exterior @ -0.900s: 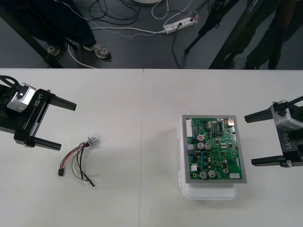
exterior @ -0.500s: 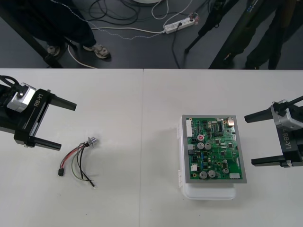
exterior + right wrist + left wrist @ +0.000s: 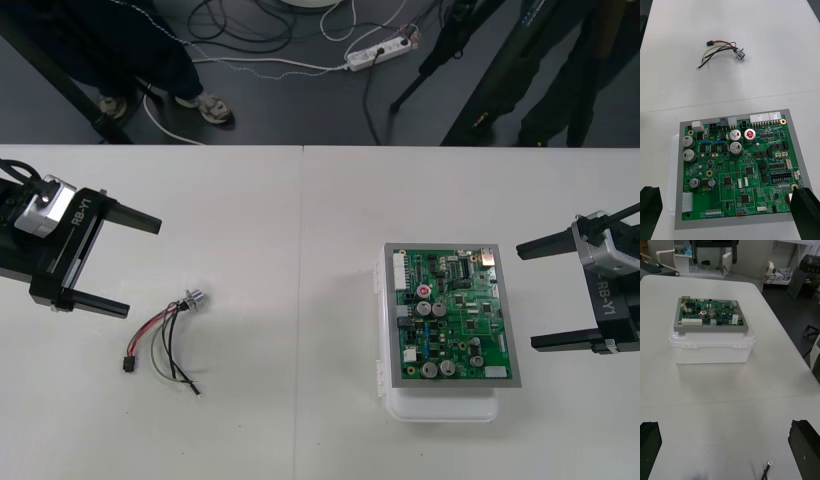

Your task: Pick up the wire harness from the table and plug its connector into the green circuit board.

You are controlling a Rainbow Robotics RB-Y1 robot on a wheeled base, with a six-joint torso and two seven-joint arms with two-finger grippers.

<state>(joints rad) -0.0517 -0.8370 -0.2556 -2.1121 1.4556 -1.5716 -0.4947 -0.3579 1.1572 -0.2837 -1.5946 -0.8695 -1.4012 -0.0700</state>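
Nothing's budged, pickup not started: harness (image 3: 165, 335) lies well left of the circuit board (image 3: 452, 317), left gripper (image 3: 144, 268) farther left, right gripper (image 3: 525, 297) just right, both wide open.

Left hand (image 3: 142, 267) spread wide, wire harness (image 3: 165, 340) near it, green circuit board (image 3: 450, 315) well apart, right hand (image 3: 528, 296) spread wide

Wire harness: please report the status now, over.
Left gripper open, near harness, not touching. Right gripper open, beside green circuit board. Harness flat on table, unplugged. Nothing between harness and board.
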